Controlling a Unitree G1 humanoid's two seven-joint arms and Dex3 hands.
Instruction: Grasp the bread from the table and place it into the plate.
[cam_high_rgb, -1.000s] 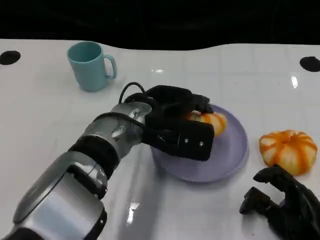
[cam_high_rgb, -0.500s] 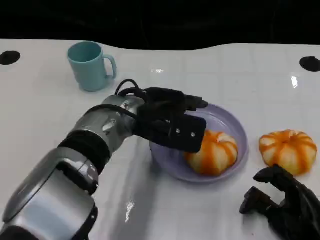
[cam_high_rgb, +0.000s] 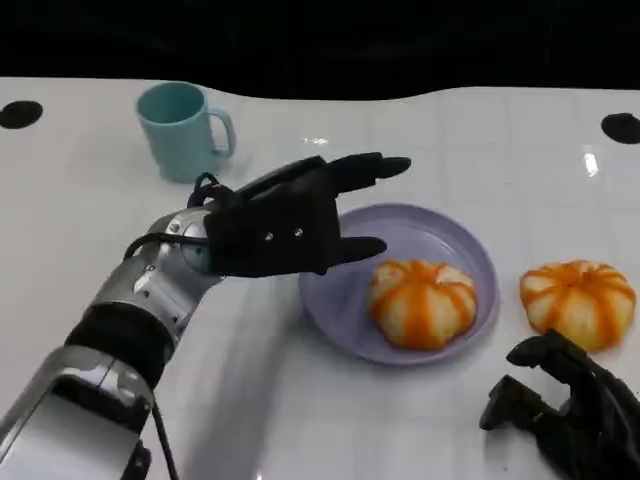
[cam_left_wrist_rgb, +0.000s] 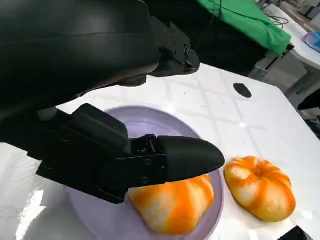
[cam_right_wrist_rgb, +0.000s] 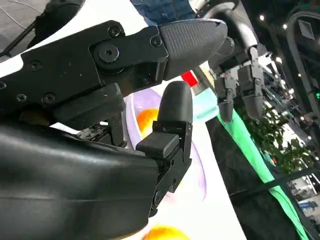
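Note:
An orange-and-white striped bread lies in the lavender plate, toward its right side; the left wrist view shows this bread on the plate too. My left hand hovers over the plate's left rim, fingers spread, holding nothing. A second striped bread sits on the white table right of the plate, and appears as the second bread in the left wrist view. My right hand rests at the lower right, fingers loosely curled and empty, just in front of that second bread.
A teal mug stands at the back left of the white table. Black round holes mark the table's far corners. The table's far edge meets a dark background.
My left hand let go of the bread, which now lies in the plate, and has drawn back to the left with its fingers spread. The right hand has stayed put.

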